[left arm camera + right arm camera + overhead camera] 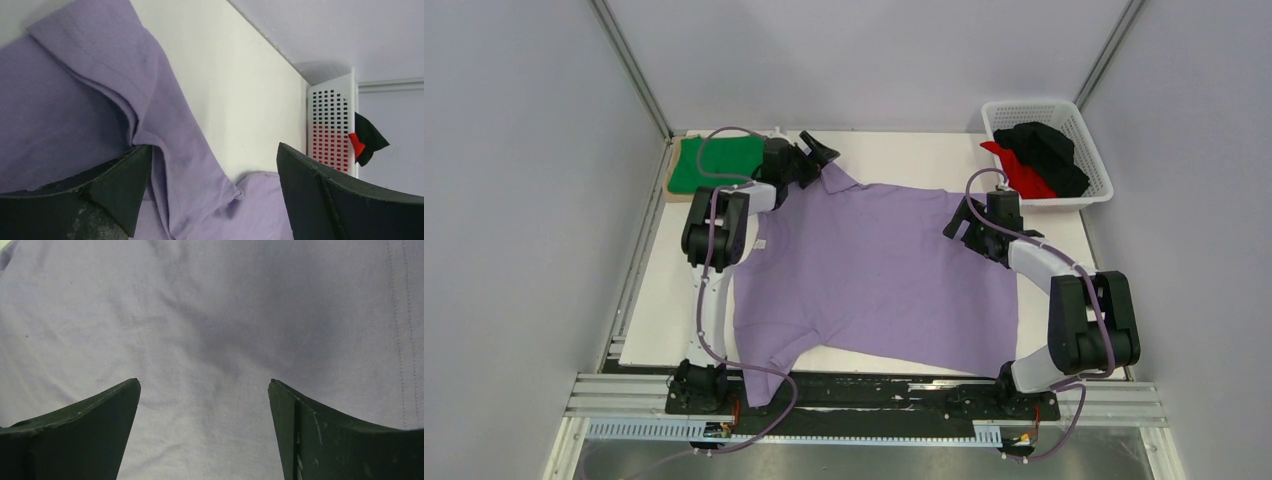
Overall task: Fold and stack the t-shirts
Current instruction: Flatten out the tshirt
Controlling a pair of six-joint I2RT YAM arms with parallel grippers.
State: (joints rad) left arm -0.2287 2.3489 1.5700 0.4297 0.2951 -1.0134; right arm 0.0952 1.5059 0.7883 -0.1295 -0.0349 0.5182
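White table point(904, 155) w/ lilac shirt point(874, 280), part hidden by L arm point(716, 230); L tool point(214, 146), R tool point(204, 381) both spread.

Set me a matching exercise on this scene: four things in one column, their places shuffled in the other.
1 lilac shirt
2 green shirt
3 black shirt
4 left gripper

a in the white basket
b on the tan board, far left
c spread over the table
d open, at a lilac sleeve

Pairs: 1-c, 2-b, 3-a, 4-d
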